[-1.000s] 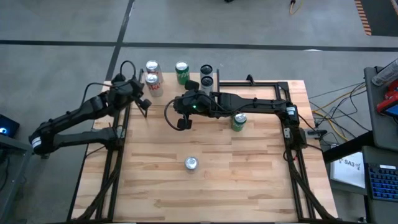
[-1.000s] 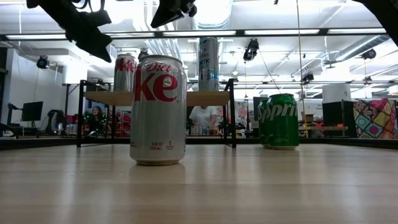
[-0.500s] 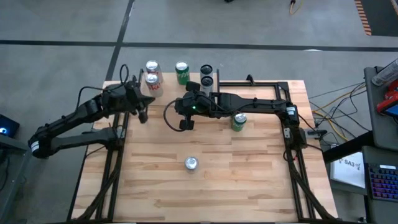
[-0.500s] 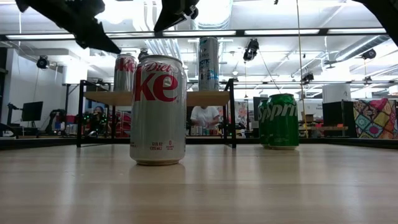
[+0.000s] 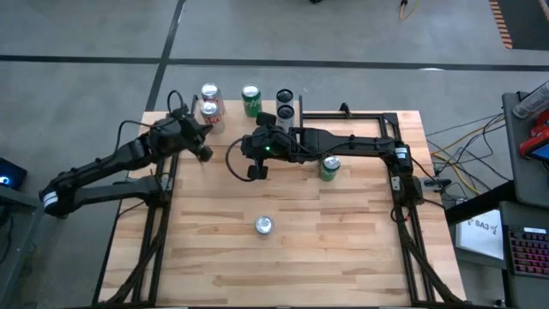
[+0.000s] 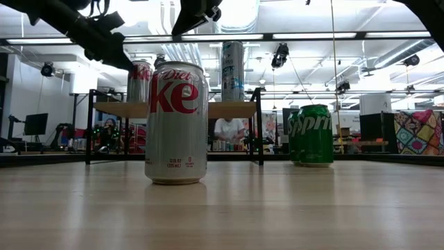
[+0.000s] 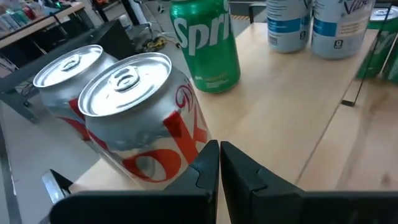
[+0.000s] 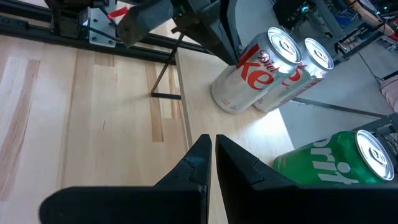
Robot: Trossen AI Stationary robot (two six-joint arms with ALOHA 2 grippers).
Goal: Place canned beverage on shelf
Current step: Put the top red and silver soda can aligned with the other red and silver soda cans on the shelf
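Since both the left gripper (image 7: 219, 163) and right gripper (image 8: 211, 157) are shut and empty, nothing's been grabbed yet. A Diet Coke can (image 5: 263, 225) is left mid-bench, well apart from the shelf (image 6: 229, 109); fingers should be opened wide before it's approached.

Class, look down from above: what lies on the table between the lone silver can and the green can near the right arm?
Only bare wood, in the high view, between the silver can and the green can.

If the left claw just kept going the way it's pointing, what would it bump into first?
Most likely the nearer Diet Coke can on the shelf: the shut left gripper points just beside it, with a second Coke can close behind.
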